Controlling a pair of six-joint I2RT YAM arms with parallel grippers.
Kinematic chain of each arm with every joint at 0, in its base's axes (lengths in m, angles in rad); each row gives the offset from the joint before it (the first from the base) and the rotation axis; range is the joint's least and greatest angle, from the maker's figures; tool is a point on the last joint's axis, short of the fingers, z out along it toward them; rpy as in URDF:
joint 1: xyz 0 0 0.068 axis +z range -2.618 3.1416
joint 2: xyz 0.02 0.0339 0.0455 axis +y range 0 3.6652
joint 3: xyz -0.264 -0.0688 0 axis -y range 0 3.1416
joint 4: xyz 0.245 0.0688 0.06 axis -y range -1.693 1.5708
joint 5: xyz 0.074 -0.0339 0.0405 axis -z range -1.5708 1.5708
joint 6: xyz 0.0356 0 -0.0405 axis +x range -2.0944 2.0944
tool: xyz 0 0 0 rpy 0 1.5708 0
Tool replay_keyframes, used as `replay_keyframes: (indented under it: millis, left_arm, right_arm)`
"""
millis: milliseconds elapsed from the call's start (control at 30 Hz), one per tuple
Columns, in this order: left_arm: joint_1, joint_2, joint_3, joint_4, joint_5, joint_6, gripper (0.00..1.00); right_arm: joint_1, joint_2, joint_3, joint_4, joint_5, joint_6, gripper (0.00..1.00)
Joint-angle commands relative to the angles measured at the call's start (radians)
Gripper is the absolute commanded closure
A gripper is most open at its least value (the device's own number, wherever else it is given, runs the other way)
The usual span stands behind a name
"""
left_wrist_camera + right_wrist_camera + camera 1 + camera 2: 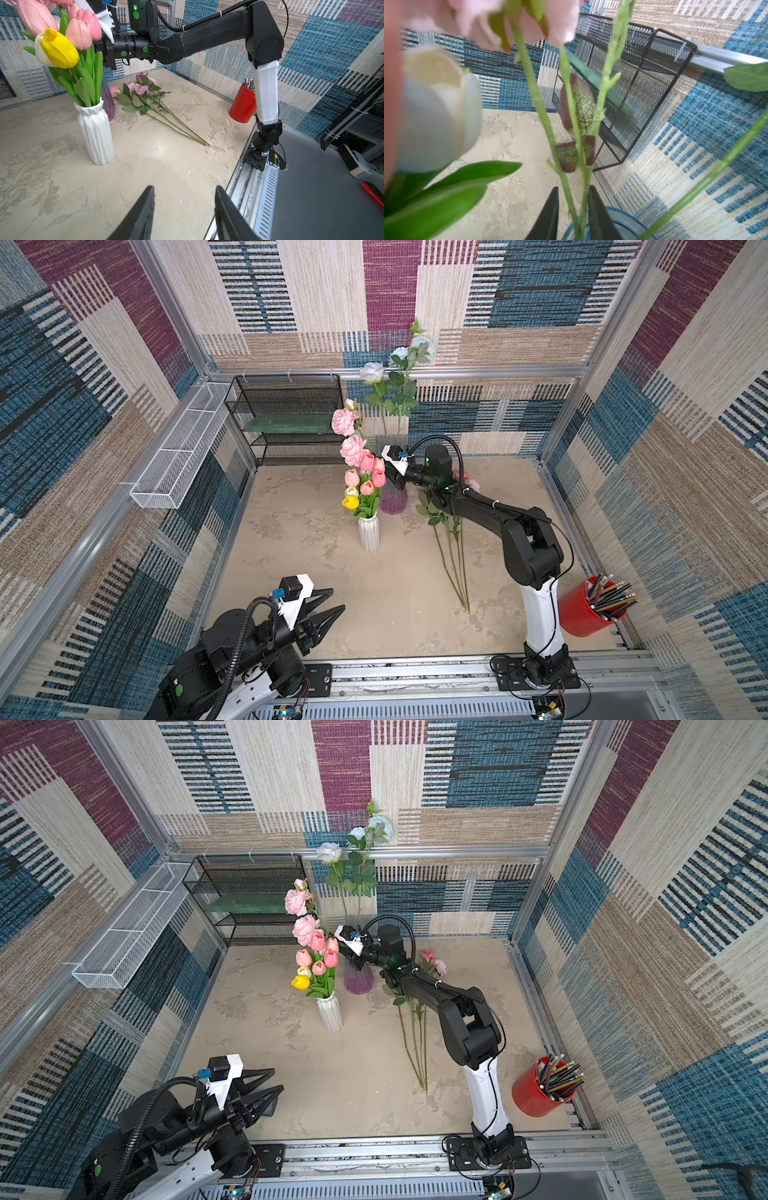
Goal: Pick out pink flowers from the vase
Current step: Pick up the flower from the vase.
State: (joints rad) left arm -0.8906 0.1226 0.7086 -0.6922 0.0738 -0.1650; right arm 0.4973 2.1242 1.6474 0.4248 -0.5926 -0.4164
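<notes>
Straddling peony stems (566, 187) just above purple vase (392, 502) with right gripper (574, 187) for a pull; can't tell if clamped.

In front of the left claw (338, 598) the counter (324, 568) lies bare up to the white vase (369, 533), so a wide way is free there. Behind it the room is tight: the tulips (368, 479) crowd close to the right claw (573, 188), and the purple vase (392, 502) stands just beside. The right arm (478, 506) crosses over the blooms of the lying flowers (451, 560). The red cup (575, 614) fills the right front corner, the black shelf (291, 418) the back left.
</notes>
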Motion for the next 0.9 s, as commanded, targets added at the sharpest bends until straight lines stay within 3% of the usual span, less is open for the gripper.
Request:
replay_keyframes:
  millis: [0,233,867]
  left_arm:
    - [0.000,0.000,0.000,0.010,-0.013,0.013,0.51]
    - [0.000,0.002,0.001,0.012,-0.006,0.013,0.51]
    - [0.000,0.025,0.003,0.011,0.007,0.012,0.52]
  right_arm:
    - [-0.006,-0.001,-0.013,0.038,0.010,0.045,0.88]
    - [-0.015,-0.036,-0.047,0.094,-0.012,0.084,0.99]
    - [-0.058,-0.222,-0.066,0.234,-0.050,0.284,1.00]
